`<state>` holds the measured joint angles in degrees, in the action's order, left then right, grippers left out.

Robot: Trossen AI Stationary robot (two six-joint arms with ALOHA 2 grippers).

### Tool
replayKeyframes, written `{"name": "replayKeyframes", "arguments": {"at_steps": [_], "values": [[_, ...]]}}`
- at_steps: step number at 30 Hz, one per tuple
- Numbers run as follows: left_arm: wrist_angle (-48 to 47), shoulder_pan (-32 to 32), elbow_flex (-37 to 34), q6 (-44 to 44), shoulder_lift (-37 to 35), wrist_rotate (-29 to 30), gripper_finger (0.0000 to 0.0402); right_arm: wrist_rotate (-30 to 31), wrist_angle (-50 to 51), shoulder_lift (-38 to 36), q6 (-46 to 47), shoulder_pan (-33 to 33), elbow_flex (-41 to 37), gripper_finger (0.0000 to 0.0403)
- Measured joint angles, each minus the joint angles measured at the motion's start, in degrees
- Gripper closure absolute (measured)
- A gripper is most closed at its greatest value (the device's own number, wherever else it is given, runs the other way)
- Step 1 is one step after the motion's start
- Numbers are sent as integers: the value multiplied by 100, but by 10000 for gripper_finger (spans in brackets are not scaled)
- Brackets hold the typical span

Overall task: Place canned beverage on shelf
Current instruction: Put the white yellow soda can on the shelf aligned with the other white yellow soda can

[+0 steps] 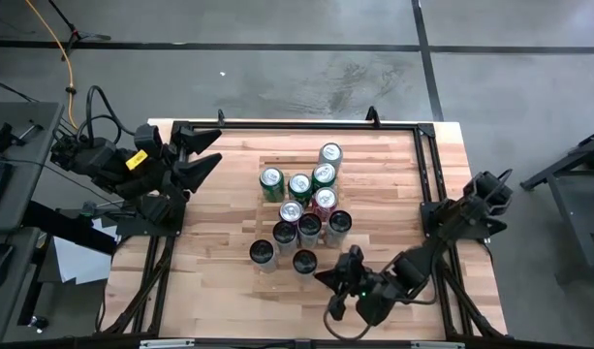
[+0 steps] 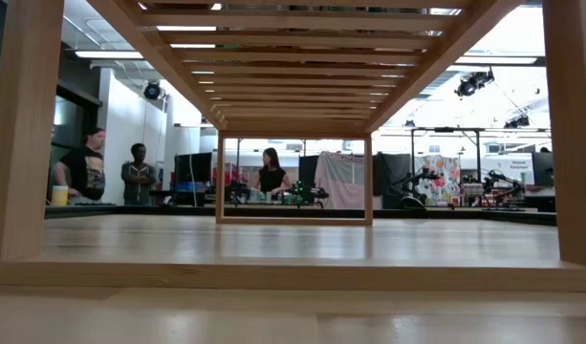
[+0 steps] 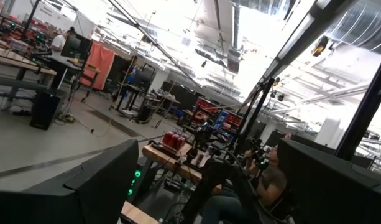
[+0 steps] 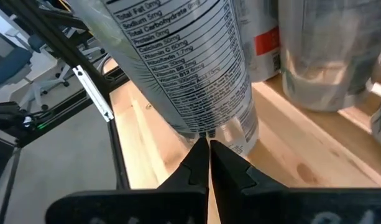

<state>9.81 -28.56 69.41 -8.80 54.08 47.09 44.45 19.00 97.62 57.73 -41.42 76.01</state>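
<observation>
We see our right gripper (image 4: 209, 146) closed tight on nothing, fingertips just short of a can (image 4: 178, 62) standing on the shelf (image 1: 369, 174) at six o'clock. Our left gripper (image 1: 204, 160) waits wide open at nine o'clock, holding nothing.

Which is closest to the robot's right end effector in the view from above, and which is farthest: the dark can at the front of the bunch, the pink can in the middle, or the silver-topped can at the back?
Counting from the right end effector:
1. Dark can, at the front edge of the bunch, just beside it.
2. Pink can, in the middle.
3. Silver-topped can, at the back end, farthest.
</observation>
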Motion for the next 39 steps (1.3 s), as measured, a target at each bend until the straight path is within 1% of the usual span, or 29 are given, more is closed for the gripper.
{"name": "replayKeyframes", "arguments": {"at_steps": [16,19,22,26,35,39], "values": [[-105,0,0,-2,0,0,25,-25,-60,0,-474,355,0,403],[-105,0,0,-2,2,0,25,-121,-190,0,-642,401,0,403],[-105,1,0,-2,1,0,25,-346,-407,0,-888,469,0,403],[-103,2,0,-2,0,0,25,-437,-565,0,-1088,545,0,403],[-103,2,0,-2,0,0,25,-431,-637,0,-1091,542,0,403],[-103,0,0,-2,0,0,25,-455,-557,-71,-1165,437,0,403]]}}
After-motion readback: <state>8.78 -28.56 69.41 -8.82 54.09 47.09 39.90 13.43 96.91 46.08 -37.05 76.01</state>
